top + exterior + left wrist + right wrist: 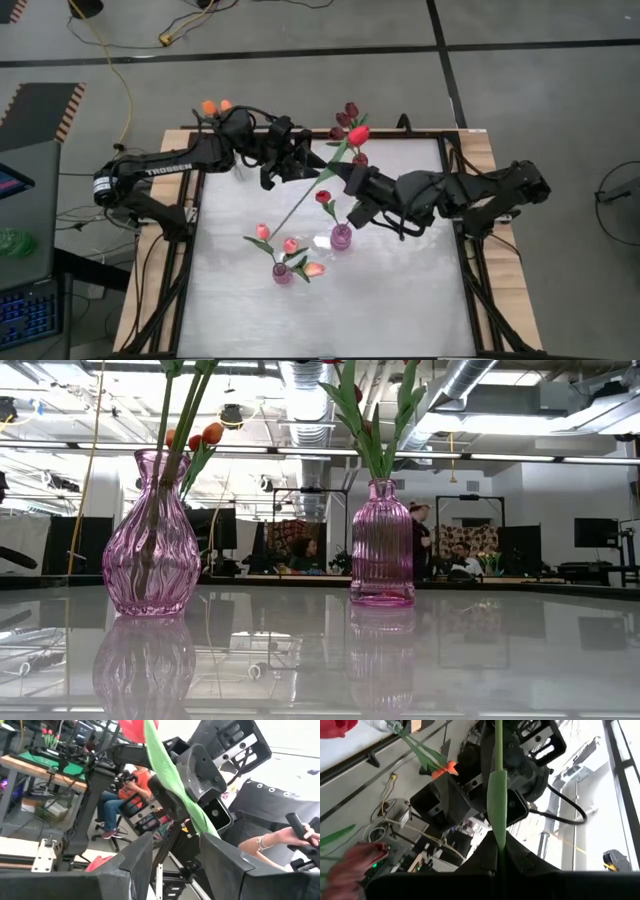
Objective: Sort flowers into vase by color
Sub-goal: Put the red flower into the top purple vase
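My right gripper (346, 176) (497, 854) is over the table's middle, shut on a red tulip (358, 134) with a long green stem. My left gripper (298, 166) (175, 866) is open, just left of that stem, facing the right gripper. Its fingers stand short of the tulip's leaf (172, 780). A pink vase (341, 238) (383, 545) holds a red tulip (323, 197). A nearer pink vase (282, 273) (152, 545) holds pink and orange-pink tulips (290, 245). Dark maroon tulips (348, 116) stand at the far edge. Orange tulips (210, 106) show behind the left arm. My right gripper pinches the red tulip's stem (497, 837) between its two fingers, just below a leaf (496, 795). The fingers come level from the table's right, across the stem. The tulip is slanted, with its head toward the far edge and its stem end (274, 232) pointing near-left.
The white table top (400, 300) has open room on its near half and right side. Cables run along both side edges. People sit at desks in the room beyond the far edge (420, 535).
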Motion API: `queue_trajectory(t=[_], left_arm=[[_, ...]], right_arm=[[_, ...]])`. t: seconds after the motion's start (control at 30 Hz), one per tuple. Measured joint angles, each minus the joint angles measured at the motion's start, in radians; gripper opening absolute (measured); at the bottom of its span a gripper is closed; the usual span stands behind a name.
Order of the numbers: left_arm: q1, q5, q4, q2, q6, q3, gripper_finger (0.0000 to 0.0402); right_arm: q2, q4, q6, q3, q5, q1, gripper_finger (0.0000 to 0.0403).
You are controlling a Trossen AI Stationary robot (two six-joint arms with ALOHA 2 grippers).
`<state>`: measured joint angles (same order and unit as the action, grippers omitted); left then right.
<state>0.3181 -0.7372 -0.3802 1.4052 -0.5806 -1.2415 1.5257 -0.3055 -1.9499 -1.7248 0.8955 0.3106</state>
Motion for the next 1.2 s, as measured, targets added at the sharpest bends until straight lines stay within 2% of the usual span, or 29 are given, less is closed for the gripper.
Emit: queue_trajectory(t=[0.1, 0.67, 1.07, 1.2], left_arm=[[-0.012, -0.002, 0.003, 0.000, -0.007, 0.000, 0.0151], [-0.019, -0.044, -0.049, -0.001, -0.119, 0.000, 0.0151], [-0.071, -0.012, -0.045, 0.003, -0.096, 0.001, 0.0151], [-0.083, -0.009, -0.044, 0.003, -0.096, 0.001, 0.0151]], right_arm=[[0.000, -0.002, 0.000, 0.000, -0.039, -0.016, 0.0033], [0.000, -0.052, 0.005, 0.000, -0.035, 0.032, 0.0034], [0.000, -0.053, 0.004, 0.000, -0.037, -0.002, 0.0034], [0.000, -0.050, 0.004, 0.000, -0.076, -0.014, 0.0034]])
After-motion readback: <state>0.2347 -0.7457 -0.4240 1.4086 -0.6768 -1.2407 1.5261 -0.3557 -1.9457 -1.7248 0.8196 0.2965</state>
